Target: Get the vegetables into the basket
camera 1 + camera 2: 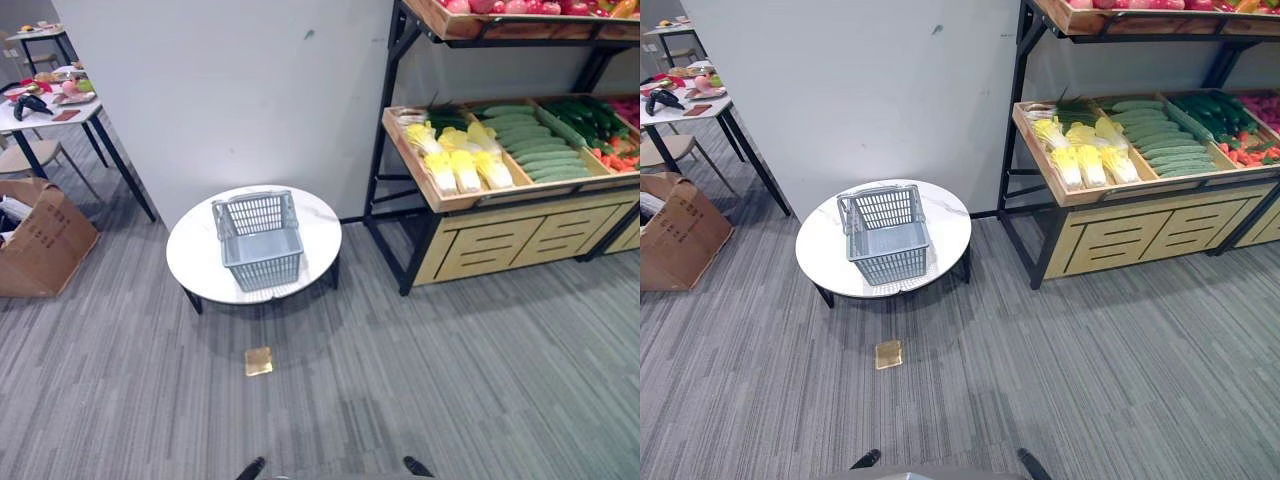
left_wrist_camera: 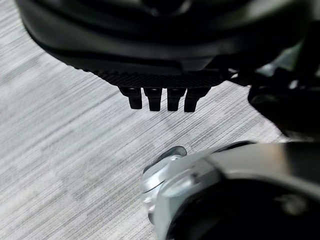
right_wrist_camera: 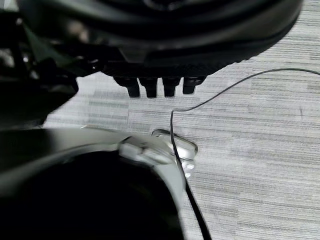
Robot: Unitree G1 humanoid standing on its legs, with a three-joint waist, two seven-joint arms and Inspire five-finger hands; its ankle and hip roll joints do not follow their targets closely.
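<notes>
Task not yet begun — grey basket (image 1: 258,240) sits empty on the round white table (image 1: 190,250) at frame centre, vegetables (image 1: 520,150) remain racked on the shelf (image 1: 440,200) upper right, left hand (image 2: 160,97) and right hand (image 3: 160,86) hang relaxed, empty — next move, by judgement: raise both hands toward the table.
</notes>
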